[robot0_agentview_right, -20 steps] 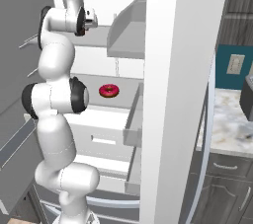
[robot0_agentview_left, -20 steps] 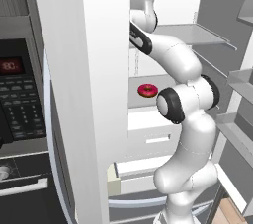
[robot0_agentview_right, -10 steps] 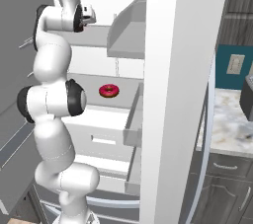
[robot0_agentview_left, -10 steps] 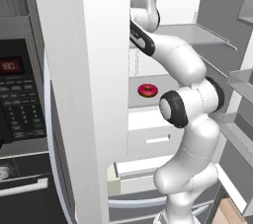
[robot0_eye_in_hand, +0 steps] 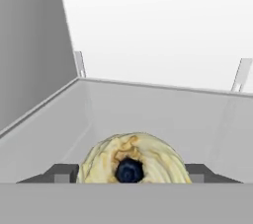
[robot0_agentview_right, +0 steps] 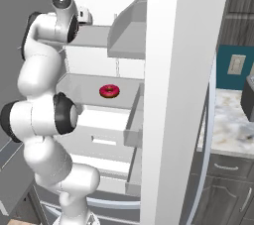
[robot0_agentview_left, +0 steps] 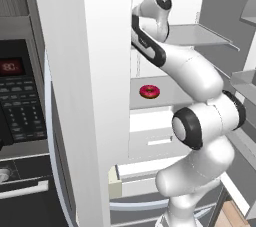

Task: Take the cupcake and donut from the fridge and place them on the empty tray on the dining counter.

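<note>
Fingertips (robot0_eye_in_hand: 64,172) are closed on either side of the cupcake (robot0_eye_in_hand: 132,161) from the upper fridge (robot0_agentview_left: 90,71) shelf, gripping it as the arm draws back. Lower down, the donut (robot0_agentview_left: 149,91) sits mid-shelf above the drawers.

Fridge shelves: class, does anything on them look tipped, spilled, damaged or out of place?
Nothing stands out. The donut lies flat on the middle shelf of the fridge. The cupcake sits upright between the tips of the gripper, with no crumbs or spills around it.
</note>
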Motion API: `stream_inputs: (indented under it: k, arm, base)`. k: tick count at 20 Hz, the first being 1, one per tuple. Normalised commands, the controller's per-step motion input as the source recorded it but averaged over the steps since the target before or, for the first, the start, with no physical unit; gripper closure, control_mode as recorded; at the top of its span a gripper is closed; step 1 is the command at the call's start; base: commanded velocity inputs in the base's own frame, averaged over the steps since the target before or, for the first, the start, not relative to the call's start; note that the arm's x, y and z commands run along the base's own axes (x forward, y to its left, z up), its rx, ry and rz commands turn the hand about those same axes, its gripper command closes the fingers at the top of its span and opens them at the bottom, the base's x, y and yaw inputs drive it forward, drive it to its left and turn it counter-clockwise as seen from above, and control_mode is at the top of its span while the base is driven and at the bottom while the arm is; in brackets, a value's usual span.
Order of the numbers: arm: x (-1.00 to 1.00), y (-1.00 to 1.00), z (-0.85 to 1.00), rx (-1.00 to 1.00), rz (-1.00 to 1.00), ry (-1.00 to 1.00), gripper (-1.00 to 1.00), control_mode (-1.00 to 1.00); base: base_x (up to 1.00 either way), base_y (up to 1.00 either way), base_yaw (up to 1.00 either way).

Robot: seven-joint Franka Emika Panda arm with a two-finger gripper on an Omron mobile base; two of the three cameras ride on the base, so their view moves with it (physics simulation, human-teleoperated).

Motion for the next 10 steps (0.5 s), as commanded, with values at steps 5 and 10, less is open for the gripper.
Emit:
stream_inputs:
  k: [5, 10]
  arm:
    - [-1.0, -0.13, 0.24, 0.08, -0.13, 0.03, 1.0, -1.0]
    - [-1.0, -0.36, 0.1, 0.05, -0.15, -0.02, 1.0, -1.0]
  base:
    - [0.0, 0.0, 0.0]
    - [0.0, 0.0, 0.0]
